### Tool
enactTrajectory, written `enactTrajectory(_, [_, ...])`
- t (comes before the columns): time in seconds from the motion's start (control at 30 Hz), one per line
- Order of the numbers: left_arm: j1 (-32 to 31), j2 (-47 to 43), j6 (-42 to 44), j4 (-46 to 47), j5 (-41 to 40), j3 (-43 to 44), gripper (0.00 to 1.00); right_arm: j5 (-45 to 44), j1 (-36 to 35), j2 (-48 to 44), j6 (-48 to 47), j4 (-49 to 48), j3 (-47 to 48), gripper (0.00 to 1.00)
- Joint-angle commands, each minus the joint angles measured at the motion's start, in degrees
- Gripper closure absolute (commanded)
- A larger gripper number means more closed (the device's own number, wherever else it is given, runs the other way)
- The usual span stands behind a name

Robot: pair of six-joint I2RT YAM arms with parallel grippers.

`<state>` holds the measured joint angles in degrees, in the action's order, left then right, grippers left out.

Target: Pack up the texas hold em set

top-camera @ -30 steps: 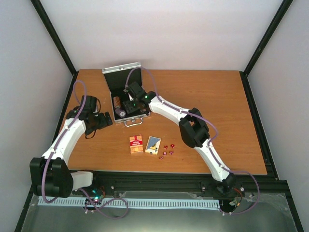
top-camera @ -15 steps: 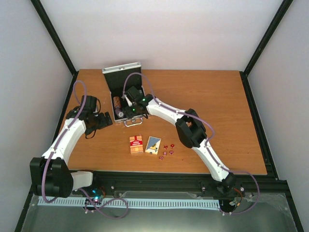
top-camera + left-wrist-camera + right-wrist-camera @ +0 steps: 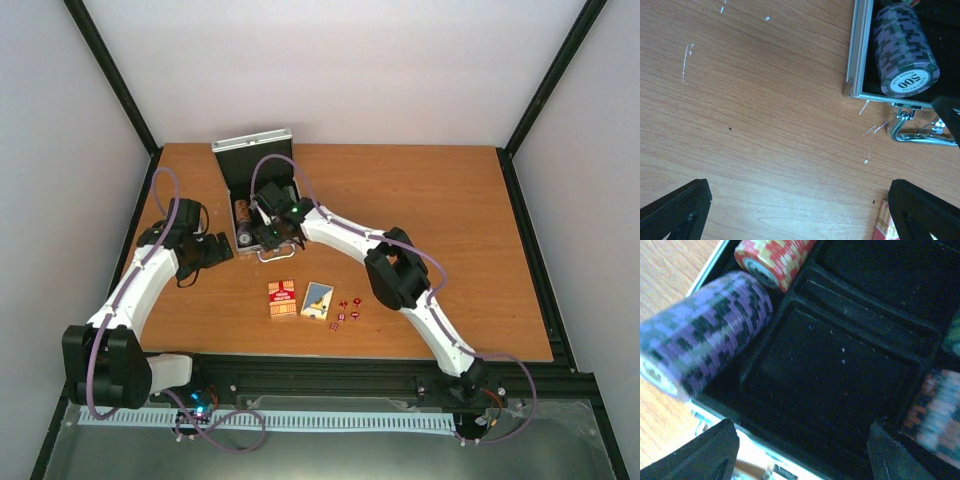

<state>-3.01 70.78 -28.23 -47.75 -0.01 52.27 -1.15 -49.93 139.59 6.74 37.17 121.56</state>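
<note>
Wood-grain bench (image 3: pixel 450 220) carries the silver case (image 3: pixel 856 45) at its rear left, open, with the lid (image 3: pixel 253 143) standing up at the back.

In the black lining, a purple stack (image 3: pixel 705 340) lies on its side in the left slot, by the front wall, and its end face reads 500 in the left wrist view. A red-yellow stack (image 3: pixel 775 257) lies just behind it in the same slot. On the right side of the lining sits a pink-and-black stack (image 3: pixel 940 410), with something green behind it that is too blurred to name. The middle compartment between them holds nothing. A metal handle (image 3: pixel 920 137) hangs off the case's front edge.

The right hand (image 3: pixel 802 440) hovers low over that middle compartment, its fingers (image 3: pixel 705 452) apart and gripping nothing.

The left hand (image 3: pixel 797 200) hangs over bare wood just left of the case's front corner. Its fingers are spread wide, and nothing is between them.

Nearer the arms' bases, well in front of the case, the red deck (image 3: pixel 283 299) and the blue deck (image 3: pixel 317 300) lie flat side by side, close but apart. The dice (image 3: pixel 342 305) are scattered just right of the blue deck.
</note>
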Motion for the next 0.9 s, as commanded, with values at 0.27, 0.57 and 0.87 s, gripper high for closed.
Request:
enactTrajectory(0.27, [0.19,1.62,-1.14,1.19,0.99,0.85,0.00,15.52,0.05,-12.91,-3.59,-5.01,-13.87,0.28])
enactTrajectory(0.57, [0.16,1.33,-0.82,0.99,0.21,0.40,0.00,20.16,0.71,-4.67,-0.84,-6.99,-5.14,0.28])
enactTrajectory(0.87, [0.17,1.35,-0.23,0.21,-0.45,0.20,0.00,10.24,1.12,3.38,1.51,-8.04,2.83,0.28])
